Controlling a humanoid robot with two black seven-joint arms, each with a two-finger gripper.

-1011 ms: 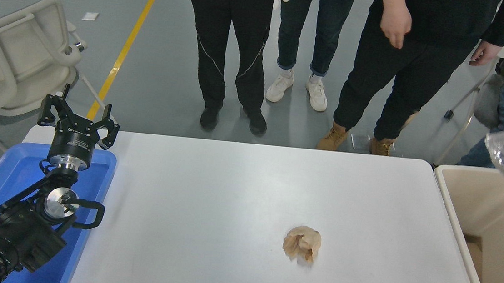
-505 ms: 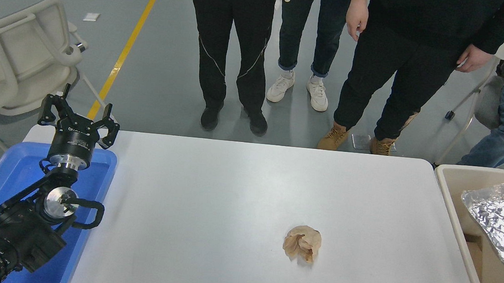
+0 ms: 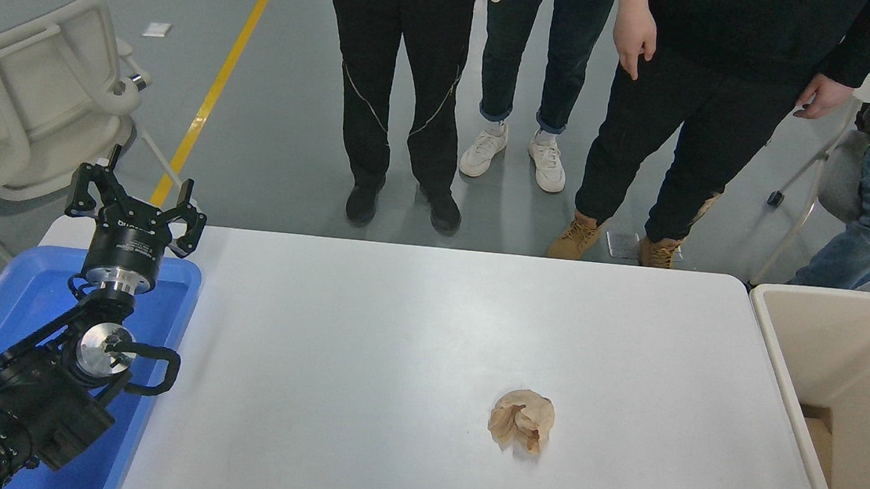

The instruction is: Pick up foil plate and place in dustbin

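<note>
The beige dustbin [image 3: 787,362] stands at the table's right edge, its open top cut off by the picture's right side. The foil plate does not show anywhere now; the visible part of the bin's inside shows smooth beige walls and a small brown piece near the left wall. My left gripper [image 3: 136,199] is parked at the lower left above the blue tray, fingers spread open and empty. My right arm and gripper are out of view.
A crumpled tan paper ball [image 3: 521,421] lies on the white table [image 3: 395,336] right of centre. A shallow blue tray [image 3: 20,303] sits under my left arm. Several people stand at the far side; one sits at the right. A cream chair [image 3: 39,92] lies at the far left.
The foil plate was in the air at the right edge, then dropped into the dustbin, and is now out of sight. A person's hand has shifted. My left arm has not moved.
</note>
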